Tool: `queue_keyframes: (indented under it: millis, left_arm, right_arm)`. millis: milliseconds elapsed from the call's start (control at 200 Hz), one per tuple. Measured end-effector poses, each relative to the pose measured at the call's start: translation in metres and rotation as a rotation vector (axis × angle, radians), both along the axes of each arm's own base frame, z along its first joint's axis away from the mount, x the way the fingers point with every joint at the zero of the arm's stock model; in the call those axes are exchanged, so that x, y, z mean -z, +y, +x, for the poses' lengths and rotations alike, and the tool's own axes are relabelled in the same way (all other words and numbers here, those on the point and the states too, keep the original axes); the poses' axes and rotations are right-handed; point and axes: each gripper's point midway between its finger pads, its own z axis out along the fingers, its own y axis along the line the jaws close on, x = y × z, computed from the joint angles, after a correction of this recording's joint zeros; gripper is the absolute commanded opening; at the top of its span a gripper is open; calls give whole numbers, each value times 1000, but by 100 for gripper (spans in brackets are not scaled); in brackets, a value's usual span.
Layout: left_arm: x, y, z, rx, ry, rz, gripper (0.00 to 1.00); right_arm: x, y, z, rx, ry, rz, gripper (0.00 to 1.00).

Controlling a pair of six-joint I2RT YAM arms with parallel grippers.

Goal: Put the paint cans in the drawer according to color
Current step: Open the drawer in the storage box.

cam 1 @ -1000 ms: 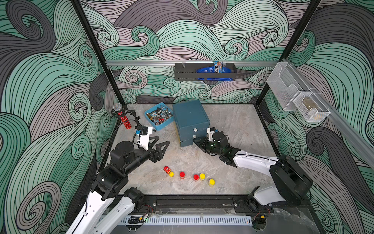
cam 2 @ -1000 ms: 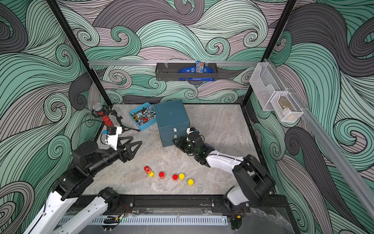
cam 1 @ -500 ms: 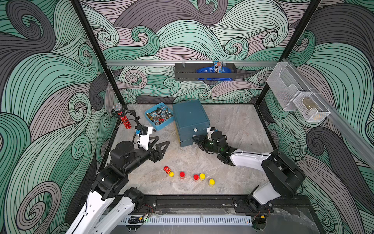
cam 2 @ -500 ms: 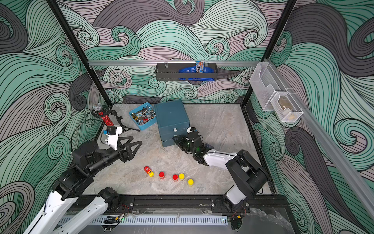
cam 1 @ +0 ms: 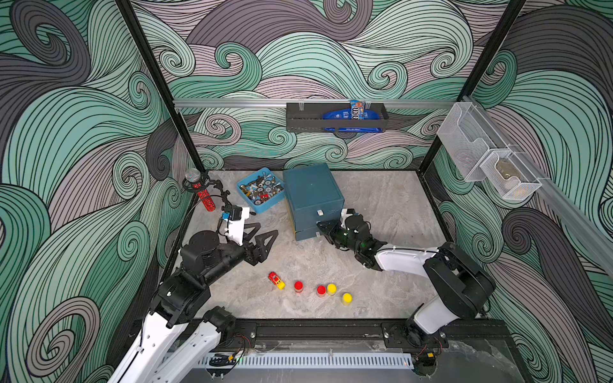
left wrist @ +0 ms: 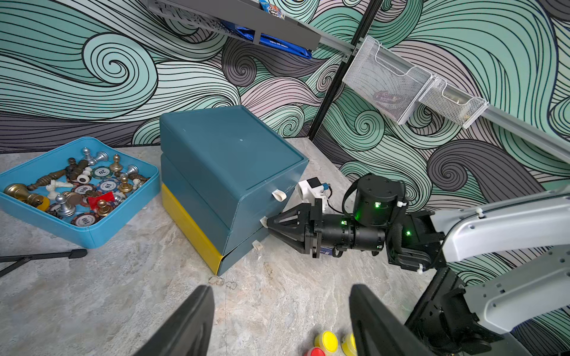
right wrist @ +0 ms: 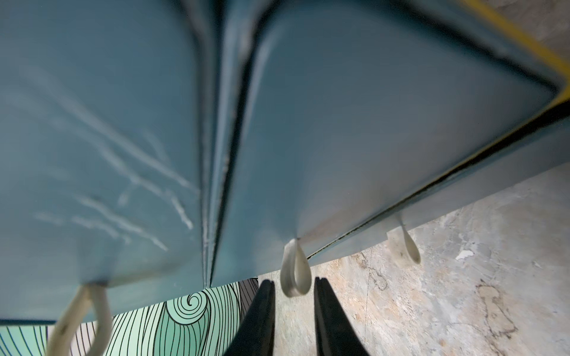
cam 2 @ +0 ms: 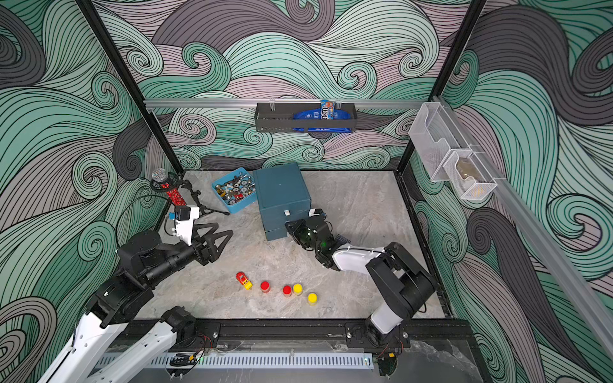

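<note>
At the drawer [cam 1: 311, 195] front, right fingers [right wrist: 262, 314] straddling middle tab [right wrist: 294, 274]

The right arm's black two-fingered pincer [left wrist: 269, 223] has edged closer to the dark teal plastic three-drawer cabinet [left wrist: 231, 154] and narrowed. The middle drawer's small white loop pull [right wrist: 294, 271] now sits between its fingertips. Behind it, the arm has folded in.
</note>
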Motion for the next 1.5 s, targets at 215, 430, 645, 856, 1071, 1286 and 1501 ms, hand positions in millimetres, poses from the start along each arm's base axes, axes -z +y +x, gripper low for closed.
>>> queue_keyframes:
  millis: [215, 430, 645, 856, 1071, 1286, 1501]
  left_arm:
    - [0, 0, 0, 0, -1, -1, 73]
    - [0, 0, 0, 0, -1, -2, 73]
    - [-1, 0, 0, -1, -3, -6, 73]
    - [-5, -1, 1, -1, -16, -13, 73]
    - [-4, -1, 3, -2, -19, -18, 73]
    - [4, -2, 4, -2, -5, -16, 73]
    - [2, -3, 5, -3, -11, -22, 73]
  right_arm:
    - [0, -2, 2, 14, -3, -3, 8]
    - [0, -3, 2, 22, 5, 3, 0]
    - [0, -8, -7, 22, 15, -1, 0]
    - [-1, -15, -34, -16, 64, -23, 0]
    - [-1, -27, -70, -73, 125, -37, 0]
    - [6, -30, -89, -103, 179, -41, 0]
    - [7, -34, -97, -107, 207, -51, 0]
